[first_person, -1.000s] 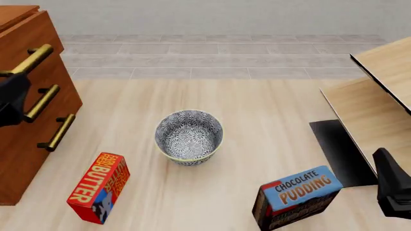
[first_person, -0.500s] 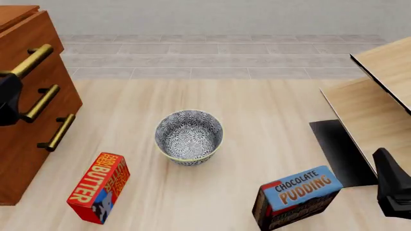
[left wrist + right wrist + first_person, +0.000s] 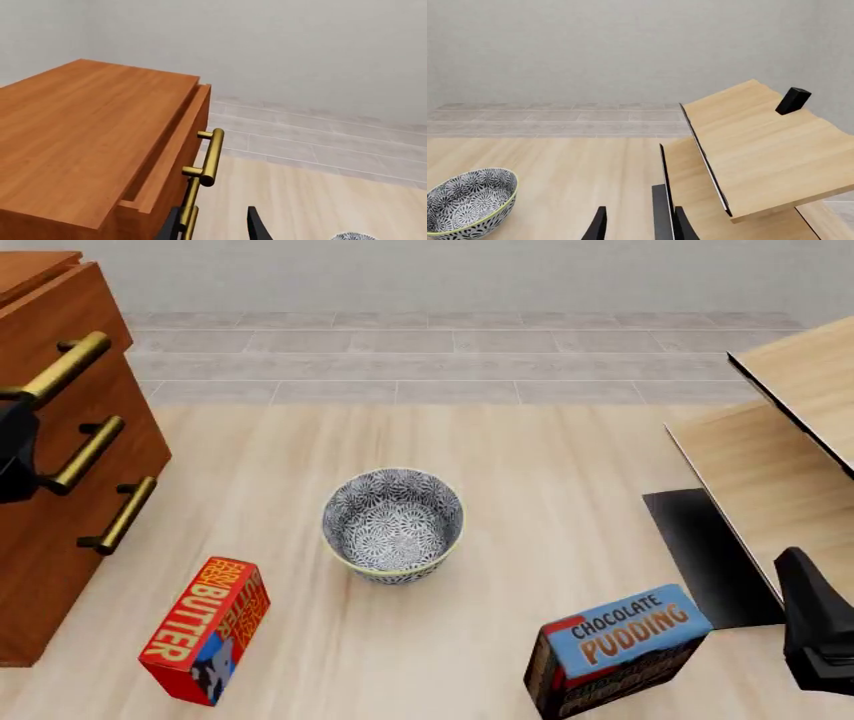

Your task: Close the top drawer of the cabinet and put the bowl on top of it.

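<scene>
Three brass bar handles run down the front of the cabinet (image 3: 60, 440), a tall reddish-brown wooden chest at the far left of the pale wood surface (image 3: 534, 490). The top drawer (image 3: 175, 150) sits slightly pulled out, a thin gap showing between its front and the cabinet's flat top; its long brass handle (image 3: 210, 157) stands proud on two posts.

Near the middle of the surface, well apart from the cabinet, stands the bowl (image 3: 394, 524). It is round and deep, covered inside and out with a blue-grey and white floral pattern, with a pale yellowish rim, and it is upright.

A red butter box (image 3: 203, 628) lies tilted in front of the cabinet, and a blue chocolate pudding box (image 3: 617, 650) stands to the right. Pale light-wood furniture (image 3: 787, 440) fills the right edge.

The left gripper (image 3: 213, 225) hovers just beside the handles, its two dark fingers parted with nothing between them. The right gripper (image 3: 637, 222) hangs low at the right near the pale furniture, fingers likewise apart and holding nothing.
</scene>
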Tool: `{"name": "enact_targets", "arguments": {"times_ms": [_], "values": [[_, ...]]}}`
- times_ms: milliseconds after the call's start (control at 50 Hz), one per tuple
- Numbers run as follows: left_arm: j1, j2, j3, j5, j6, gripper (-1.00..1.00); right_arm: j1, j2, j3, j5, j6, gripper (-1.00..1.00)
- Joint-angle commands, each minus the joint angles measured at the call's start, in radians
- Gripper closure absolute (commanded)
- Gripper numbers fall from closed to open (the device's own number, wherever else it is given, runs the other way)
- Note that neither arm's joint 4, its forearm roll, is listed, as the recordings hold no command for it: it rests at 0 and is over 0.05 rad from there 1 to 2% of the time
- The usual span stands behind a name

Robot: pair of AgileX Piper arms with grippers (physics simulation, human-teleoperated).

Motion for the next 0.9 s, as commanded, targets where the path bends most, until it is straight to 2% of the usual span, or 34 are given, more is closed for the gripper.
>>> {"name": "enact_targets", "arguments": {"times_ms": [20,440,900], "values": [[0.028,0.030,0.004,-0.030,0.001,-1.00,0.000,-0.001,0.001,0.000,0.000,-1.00],[0.060,0.044,-0.011,-0.030,0.006,-1.00,0.000,-0.001,0.001,0.000,0.000,-1.00],[0.120,0.123,-0.013,-0.094,0.010,-1.00,0.000,-0.002,0.001,0.000,0.000,-1.00]]}}
